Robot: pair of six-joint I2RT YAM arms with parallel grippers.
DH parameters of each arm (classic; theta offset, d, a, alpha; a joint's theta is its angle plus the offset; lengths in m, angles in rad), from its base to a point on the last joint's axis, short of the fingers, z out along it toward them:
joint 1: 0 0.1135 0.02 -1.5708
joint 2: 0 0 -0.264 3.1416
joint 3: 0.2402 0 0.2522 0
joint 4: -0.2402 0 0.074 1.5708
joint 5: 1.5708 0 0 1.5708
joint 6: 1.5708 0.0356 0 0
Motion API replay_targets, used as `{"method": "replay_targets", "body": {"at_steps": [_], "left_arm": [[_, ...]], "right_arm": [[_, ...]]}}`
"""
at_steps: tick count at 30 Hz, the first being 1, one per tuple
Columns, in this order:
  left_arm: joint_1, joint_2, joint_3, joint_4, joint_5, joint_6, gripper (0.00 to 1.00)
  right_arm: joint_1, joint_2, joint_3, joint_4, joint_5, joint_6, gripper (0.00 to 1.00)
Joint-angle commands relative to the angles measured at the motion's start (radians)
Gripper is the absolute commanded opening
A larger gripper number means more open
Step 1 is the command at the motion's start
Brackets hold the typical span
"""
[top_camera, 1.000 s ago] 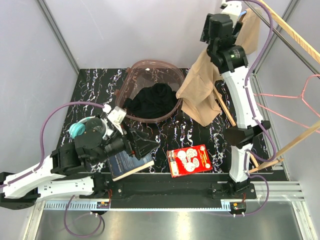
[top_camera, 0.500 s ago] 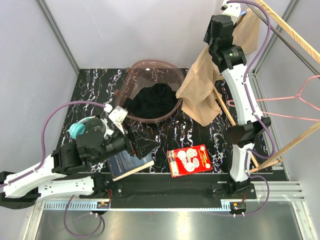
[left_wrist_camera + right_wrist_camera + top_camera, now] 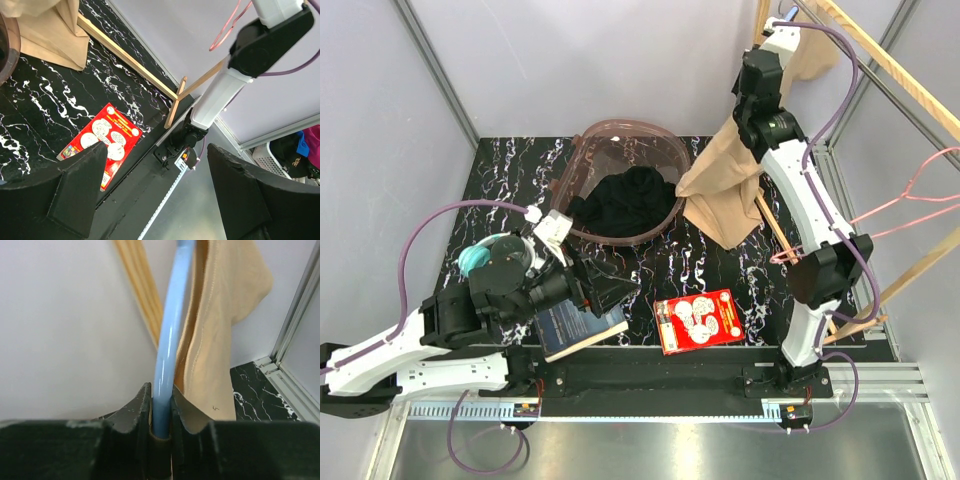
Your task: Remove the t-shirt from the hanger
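**Top external.** Shows the tan t-shirt (image 3: 728,190) draped high at the back right, above the black marbled counter (image 3: 500,190), with the lower hem dangling just beside a pinkish basket (image 3: 620,130). Places the right end effector (image 3: 786,22) up at the garment's top, next to a wooden rack (image 3: 890,62); cannot tell the grip from here. Finds a black garment (image 3: 628,198) inside the basket, a red card (image 3: 697,320) flat near the front edge, and a pink wire hanger (image 3: 910,195) out to the right, past the counter's edge. Puts the left end effector (image 3: 605,290) high over the front left of the counter, above a dark book (image 3: 582,325) and well apart from the t-shirt.

**Left wrist.** Shows the two dark fingers (image 3: 80,185) of the left end effector spread wide, gripping nothing. Frames the red card and the counter's front edge between them. Catches the t-shirt's hem in the top left corner, low over the counter beside a wooden bar (image 3: 125,55). Takes in the right arm (image 3: 240,70) rising at the right.

**Right wrist.** Shows the right end effector pinched tight on a pale blue hanger (image 3: 167,340), with the hanger's bar running up from between the fingers. Finds the t-shirt on that hanger, tan fabric falling just right of the bar. Leaves the wooden rack behind and to the left.
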Motion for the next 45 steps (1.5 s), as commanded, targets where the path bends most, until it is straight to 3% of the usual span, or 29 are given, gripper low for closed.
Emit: {"method": "replay_targets", "body": {"at_steps": [1, 6, 15, 35, 41, 45], "left_arm": [[-0.001, 0.005, 0.024, 0.02, -0.019, -0.009, 0.84], [0.0, 0.017, 0.033, 0.02, -0.011, -0.006, 0.84], [0.0, 0.037, 0.04, 0.02, -0.013, -0.01, 0.83], [0.0, 0.034, 0.047, 0.02, -0.005, -0.018, 0.8], [0.0, 0.035, 0.041, 0.02, -0.008, -0.012, 0.8], [-0.001, 0.048, 0.05, 0.02, -0.027, 0.01, 0.81]], "right_arm": [[0.007, -0.126, -0.189, 0.316, 0.024, -0.108, 0.16], [0.008, -0.172, -0.335, 0.512, 0.053, -0.199, 0.07], [0.007, -0.16, -0.338, 0.632, 0.081, -0.34, 0.0], [0.008, -0.146, -0.271, 0.71, 0.059, -0.49, 0.0], [0.021, -0.209, -0.338, 0.669, 0.016, -0.463, 0.0], [0.045, -0.308, -0.372, 0.519, -0.016, -0.372, 0.0]]}}
